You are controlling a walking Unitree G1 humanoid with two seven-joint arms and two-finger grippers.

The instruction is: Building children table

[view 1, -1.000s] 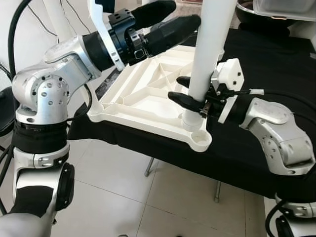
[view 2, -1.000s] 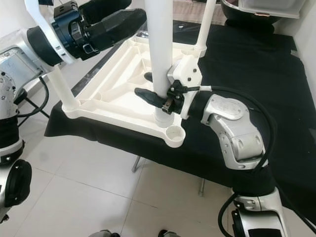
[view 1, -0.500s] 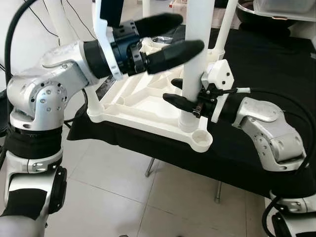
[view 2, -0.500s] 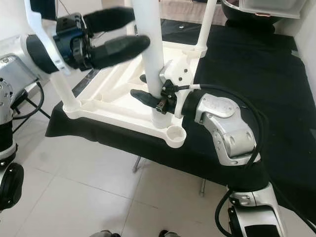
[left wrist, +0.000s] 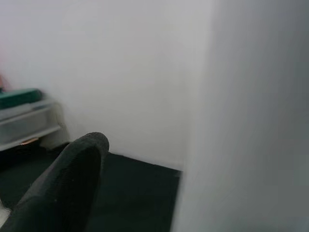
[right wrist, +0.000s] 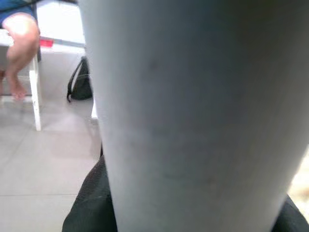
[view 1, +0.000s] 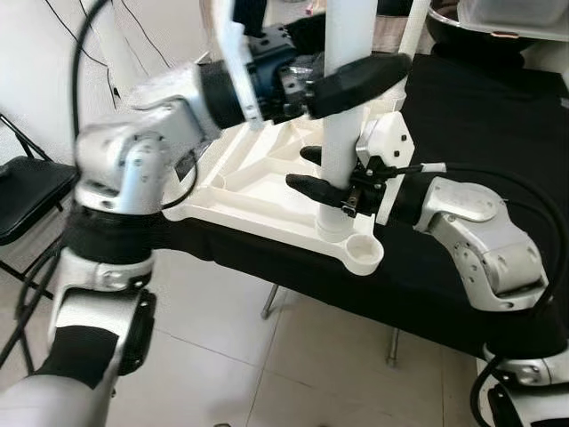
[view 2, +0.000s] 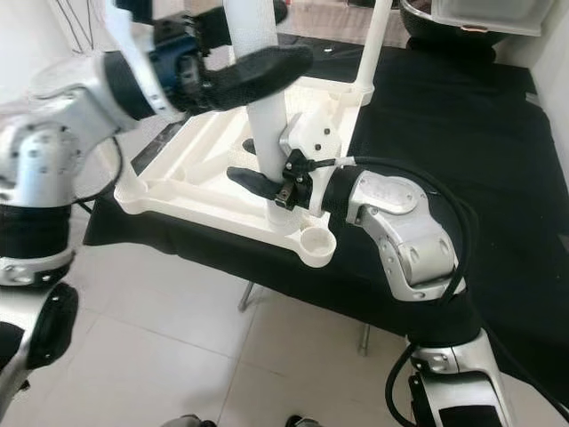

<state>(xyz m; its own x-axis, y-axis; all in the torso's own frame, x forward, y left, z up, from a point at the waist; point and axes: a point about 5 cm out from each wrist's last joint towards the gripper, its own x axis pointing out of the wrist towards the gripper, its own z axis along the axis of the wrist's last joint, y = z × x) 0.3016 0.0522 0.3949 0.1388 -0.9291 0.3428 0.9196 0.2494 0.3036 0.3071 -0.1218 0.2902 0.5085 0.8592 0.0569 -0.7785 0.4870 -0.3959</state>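
right hand (view 1: 313, 169) clenched low on white leg (view 1: 342, 107), holding it upright | left hand (view 1: 351, 76) released around it (higher) | tabletop (view 1: 258, 182) upside-down on counter (view 1: 462, 116)

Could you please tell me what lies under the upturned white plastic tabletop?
The white plastic tabletop rests on a black cloth covering a table; thin metal legs show below. The table's own surface is hidden by the cloth.
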